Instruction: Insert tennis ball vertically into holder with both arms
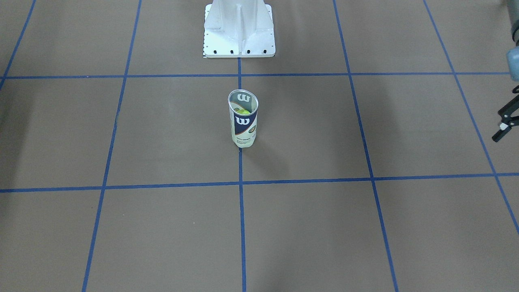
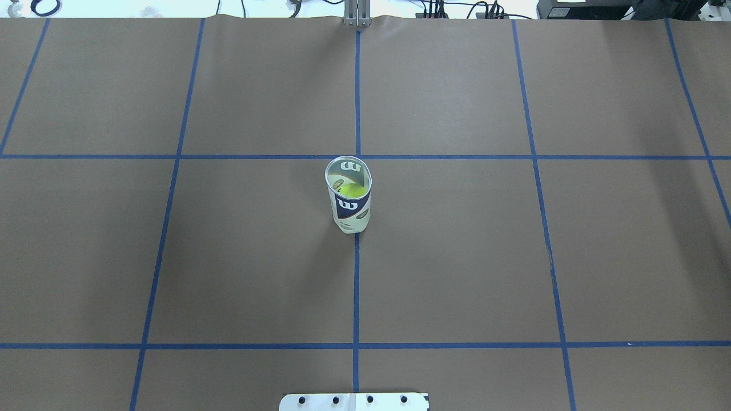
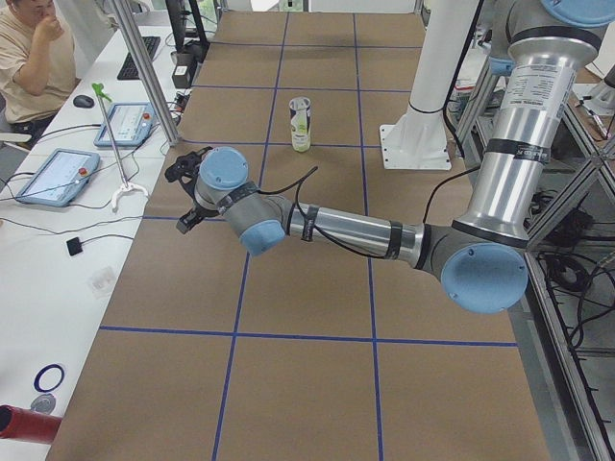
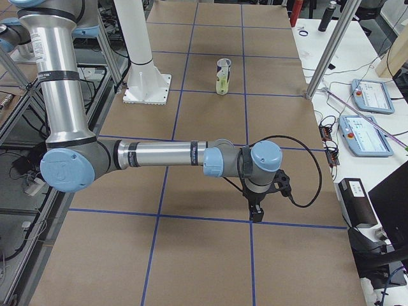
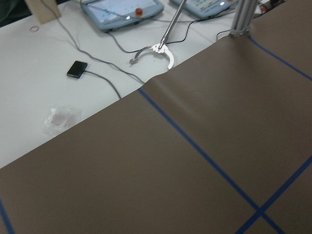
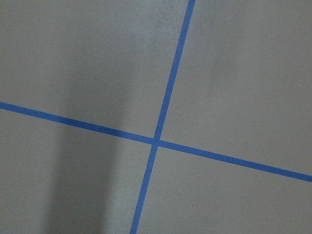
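The holder (image 1: 243, 121) is a clear Wilson can with a white and navy label. It stands upright at the table's middle, on a blue tape line, and shows from overhead (image 2: 349, 200) and in both side views (image 3: 301, 125) (image 4: 222, 76). A yellow-green tennis ball (image 1: 243, 111) (image 2: 351, 190) sits inside it, below the open rim. My left gripper (image 1: 505, 125) (image 3: 183, 197) is far off at the table's left end, and it is open. My right gripper (image 4: 257, 213) is low over the table's right end, far from the can; it is open.
The white metal base (image 1: 239, 36) (image 2: 354, 401) stands behind the can on the robot's side. Blue tape lines (image 6: 156, 141) grid the brown table. A bench with tablets (image 3: 58, 178) (image 4: 366, 134), cables and metal posts (image 3: 144, 67) runs along the side opposite the base. A person (image 3: 34, 48) sits at the bench.
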`<state>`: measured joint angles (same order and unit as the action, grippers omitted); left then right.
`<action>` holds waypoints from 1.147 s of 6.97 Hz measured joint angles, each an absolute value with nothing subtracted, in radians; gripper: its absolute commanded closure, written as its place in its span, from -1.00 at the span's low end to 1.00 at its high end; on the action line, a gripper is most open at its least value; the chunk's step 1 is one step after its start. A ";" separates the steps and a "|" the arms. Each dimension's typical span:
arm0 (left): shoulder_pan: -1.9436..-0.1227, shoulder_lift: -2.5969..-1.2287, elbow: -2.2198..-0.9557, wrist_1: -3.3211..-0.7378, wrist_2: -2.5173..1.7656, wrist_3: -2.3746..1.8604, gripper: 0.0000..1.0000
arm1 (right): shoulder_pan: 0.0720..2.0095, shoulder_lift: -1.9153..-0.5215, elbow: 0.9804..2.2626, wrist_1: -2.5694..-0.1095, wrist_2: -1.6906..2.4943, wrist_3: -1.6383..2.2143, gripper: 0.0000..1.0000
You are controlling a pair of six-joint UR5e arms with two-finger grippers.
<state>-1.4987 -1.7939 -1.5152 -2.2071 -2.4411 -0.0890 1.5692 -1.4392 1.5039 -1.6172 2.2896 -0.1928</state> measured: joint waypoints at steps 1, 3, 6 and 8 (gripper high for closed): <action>-1.522 -1.773 -1.517 -2.074 -2.411 -0.049 -0.99 | 1.569 -1.444 1.505 -1.616 2.290 -0.186 -1.00; -1.534 -1.688 -1.529 -1.899 -2.363 -0.024 -0.99 | 1.569 -1.448 1.513 -1.615 2.291 -0.154 -1.00; -1.553 -1.622 -1.609 -1.557 -2.353 -0.022 -0.99 | 1.569 -1.448 1.520 -1.615 2.296 -0.137 -1.00; -1.563 -1.613 -1.618 -1.449 -2.352 -0.023 -0.99 | 1.569 -1.446 1.520 -1.615 2.296 -0.130 -1.00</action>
<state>-1.5632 -1.6126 -1.6178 -1.4487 -2.3520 -0.0233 1.5693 -1.4458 1.5201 -1.6149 2.2963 -0.1299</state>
